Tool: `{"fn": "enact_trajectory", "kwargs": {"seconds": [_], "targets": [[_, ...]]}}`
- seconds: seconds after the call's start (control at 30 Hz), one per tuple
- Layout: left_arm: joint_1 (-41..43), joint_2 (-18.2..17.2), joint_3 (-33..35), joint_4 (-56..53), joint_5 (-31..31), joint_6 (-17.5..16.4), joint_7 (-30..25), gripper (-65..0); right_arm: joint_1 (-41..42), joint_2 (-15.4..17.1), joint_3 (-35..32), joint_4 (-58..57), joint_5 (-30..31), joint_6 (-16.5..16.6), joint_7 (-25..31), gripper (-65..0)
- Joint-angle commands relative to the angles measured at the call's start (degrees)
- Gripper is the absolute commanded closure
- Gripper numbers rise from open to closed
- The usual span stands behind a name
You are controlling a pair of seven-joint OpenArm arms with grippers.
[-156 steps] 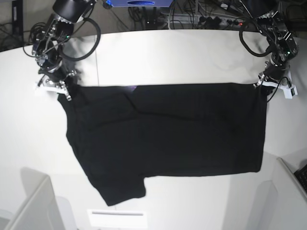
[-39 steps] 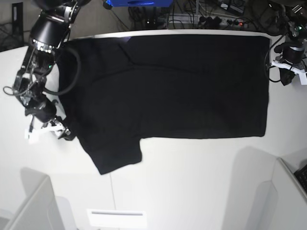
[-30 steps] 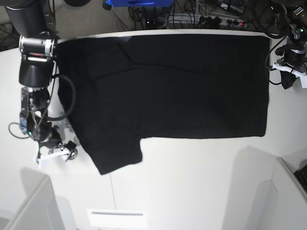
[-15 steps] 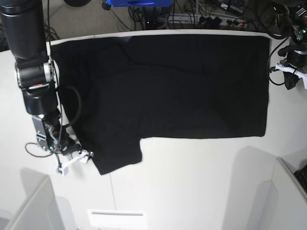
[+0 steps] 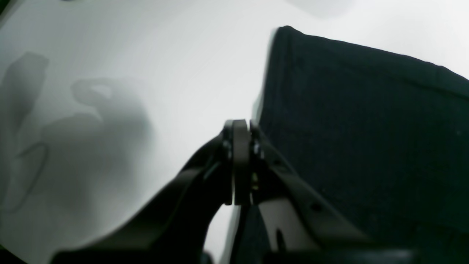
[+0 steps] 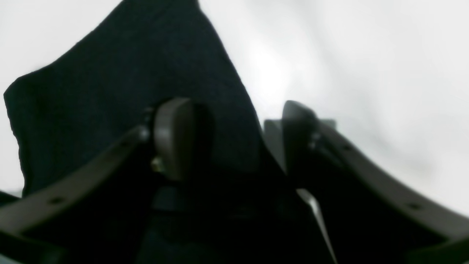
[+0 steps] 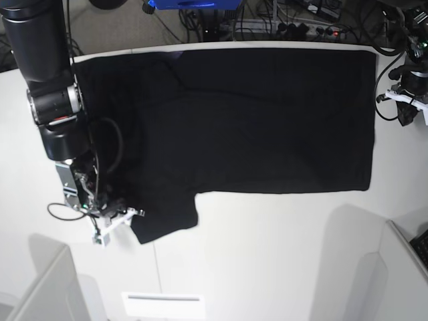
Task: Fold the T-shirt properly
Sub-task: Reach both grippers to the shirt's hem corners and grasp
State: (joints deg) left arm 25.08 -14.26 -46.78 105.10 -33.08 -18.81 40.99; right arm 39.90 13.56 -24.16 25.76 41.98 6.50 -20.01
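The black T-shirt (image 7: 254, 120) lies spread flat across the white table (image 7: 267, 254), plain side up, with one short sleeve (image 7: 164, 217) pointing toward the near left. My right gripper (image 7: 120, 224) sits at that sleeve's outer edge. In the right wrist view its fingers (image 6: 174, 137) stand apart, open, with the edge of the sleeve (image 6: 128, 84) lying between them. My left gripper (image 7: 406, 114) hovers just off the shirt's right hem. In the left wrist view the left gripper (image 5: 238, 161) is shut on nothing, beside the shirt's corner (image 5: 366, 121).
Grey partition panels stand at the near left (image 7: 40, 281) and near right (image 7: 408, 254) corners. A white strip (image 7: 162, 304) lies at the front edge. Cables and a power strip (image 7: 301, 27) run behind the table's far edge.
The shirt has been pulled toward the far edge and laid flat. My right arm has travelled down the shirt's left side to the sleeve, its fingers opening. The left arm has risen.
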Motion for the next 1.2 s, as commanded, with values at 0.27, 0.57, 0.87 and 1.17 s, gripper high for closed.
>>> {"fn": "enact_trajectory", "kwargs": {"seconds": [0.27, 0.57, 0.87, 1.17], "targets": [[-8.9, -1.1, 0.2, -11.3, -0.5, 0.0, -1.2, -52.2, 0.5, 0.0, 0.3, -0.1, 0.5, 0.4, -1.9, 0.0], [-24.5, -8.4, 13.7, -27.4, -0.5, 2.7, -1.2, -53.2, 0.5, 0.1, 0.2, -0.1, 0.4, 0.4, -2.3, 0.0], [-39.1, -12.2, 25.8, -45.3, -0.5, 7.2, -1.3, -53.0, 0.5, 0.1, 0.1, -0.1, 0.4, 0.4, -2.4, 0.0], [-48.3, -13.8, 35.2, -57.1, -0.5, 7.2, -1.6, -53.0, 0.5, 0.3, 0.2, -0.2, 0.4, 0.4, -2.3, 0.0]]}}
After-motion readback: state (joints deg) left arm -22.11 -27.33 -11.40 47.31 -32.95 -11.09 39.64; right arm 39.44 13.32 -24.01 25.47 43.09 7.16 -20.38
